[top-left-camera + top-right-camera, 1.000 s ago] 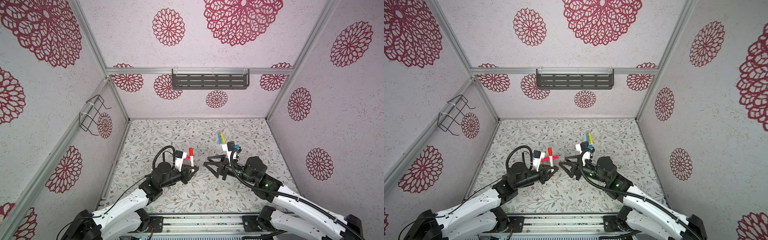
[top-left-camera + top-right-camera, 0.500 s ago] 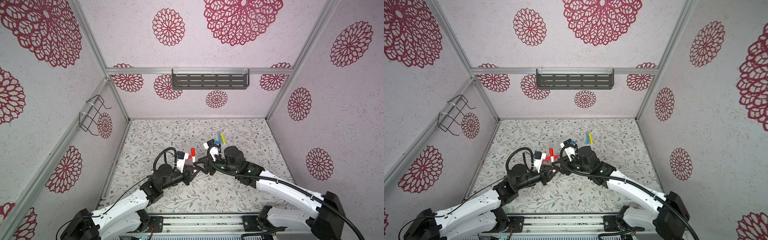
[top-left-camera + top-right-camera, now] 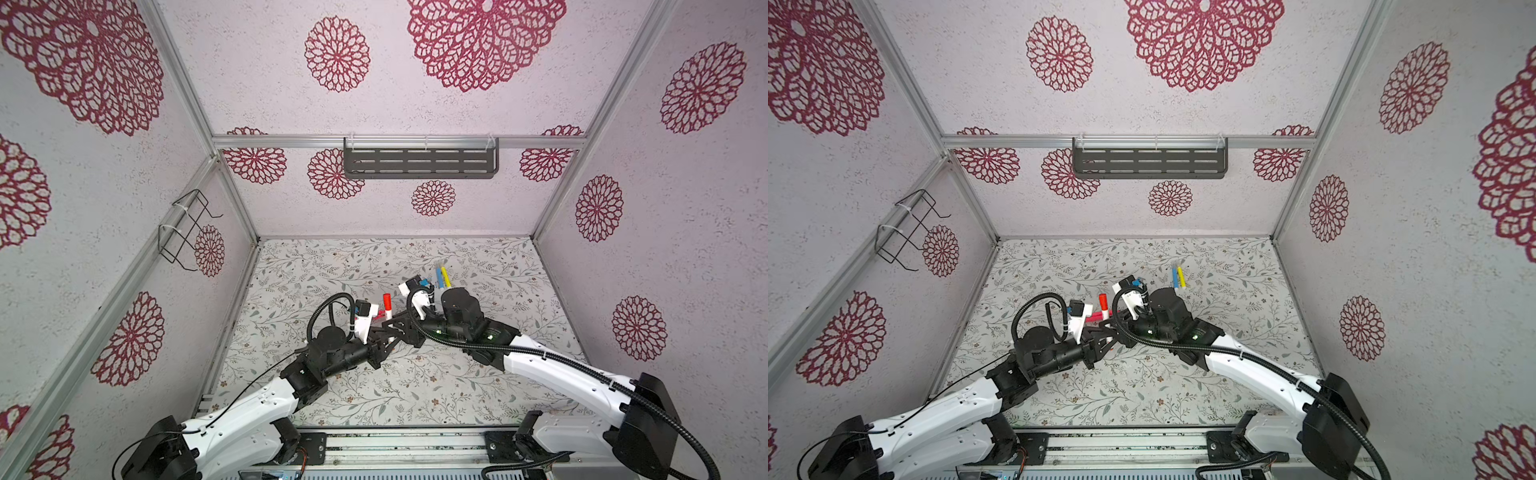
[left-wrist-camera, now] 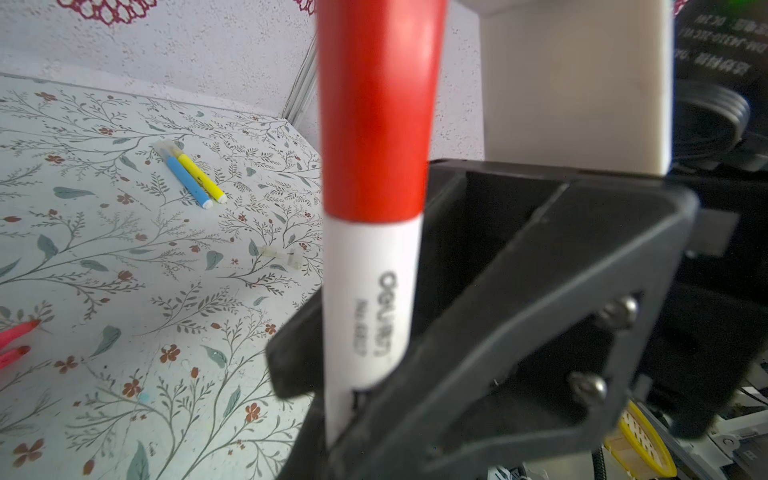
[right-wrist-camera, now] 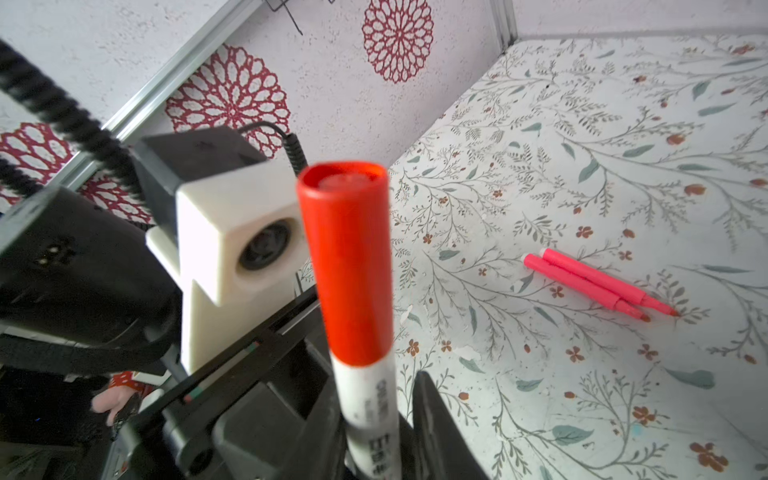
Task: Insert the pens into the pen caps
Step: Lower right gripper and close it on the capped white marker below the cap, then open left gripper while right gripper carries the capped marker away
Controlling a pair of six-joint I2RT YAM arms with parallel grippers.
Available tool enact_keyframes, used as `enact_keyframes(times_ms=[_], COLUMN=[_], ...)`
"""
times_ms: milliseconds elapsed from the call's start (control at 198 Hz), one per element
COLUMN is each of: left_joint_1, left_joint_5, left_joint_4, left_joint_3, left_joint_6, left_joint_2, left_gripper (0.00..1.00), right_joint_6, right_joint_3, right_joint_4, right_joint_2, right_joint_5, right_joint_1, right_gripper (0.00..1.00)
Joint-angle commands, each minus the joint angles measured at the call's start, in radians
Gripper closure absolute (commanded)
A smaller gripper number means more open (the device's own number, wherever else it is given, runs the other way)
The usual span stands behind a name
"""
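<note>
Right wrist view shows the right gripper (image 5: 374, 432) drawn in around the white pen (image 5: 370, 399), where a second ago it stood wide open and well clear of it. Its jaws flank the barrel closely, but I cannot tell whether they press it. The left gripper (image 4: 345, 419) stays clamped on the same pen, holding it upright above the surface (image 3: 415, 386). The red cap (image 5: 347, 257) already sits on it, so this is probably a handover or a seating squeeze. Both arms stretch inward, meeting nose to nose at the white pen. The pink pens (image 3: 1096, 316) lie just beside that pen, and the blue pen (image 3: 438, 276) and yellow pen (image 3: 446, 277) lie beyond it.
</note>
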Motion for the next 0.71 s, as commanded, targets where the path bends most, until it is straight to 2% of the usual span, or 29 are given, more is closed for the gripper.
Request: enact_keyframes(times_ms=[0,45,66,116,162,187,217,399,521,703], left_joint_1=[-0.011,-0.011,-0.011,-0.011,-0.011,-0.011,-0.01,-0.01,-0.011,-0.014], left_joint_5=[-0.002,-0.006,-0.01,-0.03,-0.049,-0.065,-0.092,-0.28,-0.298,-0.329], left_joint_4=[0.014,0.011,0.009,-0.007,-0.033,-0.051,-0.082,-0.278,-0.296,-0.317], left_joint_3=[0.028,0.029,0.029,0.032,0.038,0.042,0.048,0.054,0.008,-0.042], left_joint_6=[0.018,0.017,0.016,0.01,0.007,0.006,0.005,0.001,-0.014,-0.035], left_joint_2=[0.002,0.004,0.005,0.008,0.012,0.014,0.015,-0.022,-0.088,-0.16], left_gripper=[1.0,1.0,0.96,0.77,0.49,0.42,0.38,0.34,0.34,0.34], right_joint_6=[0.005,0.007,0.006,0.003,-0.002,-0.008,-0.016,-0.037,-0.059,-0.119], right_joint_3=[0.012,0.007,0.005,0.007,0.015,0.024,0.036,0.118,0.204,0.45], right_joint_4=[0.037,0.033,0.031,0.013,-0.02,-0.044,-0.078,-0.265,-0.382,-0.528], right_joint_2=[-0.012,-0.019,-0.021,-0.028,-0.032,-0.031,-0.03,0.043,0.175,0.452], right_joint_5=[0.001,0.015,0.021,0.055,0.097,0.121,0.155,0.285,0.339,0.404], right_joint_1=[0.007,0.007,0.006,0.004,-0.002,-0.006,-0.017,-0.136,-0.219,-0.285], right_gripper=[0.85,0.89,0.9,0.9,0.9,0.9,0.9,0.89,0.88,0.89])
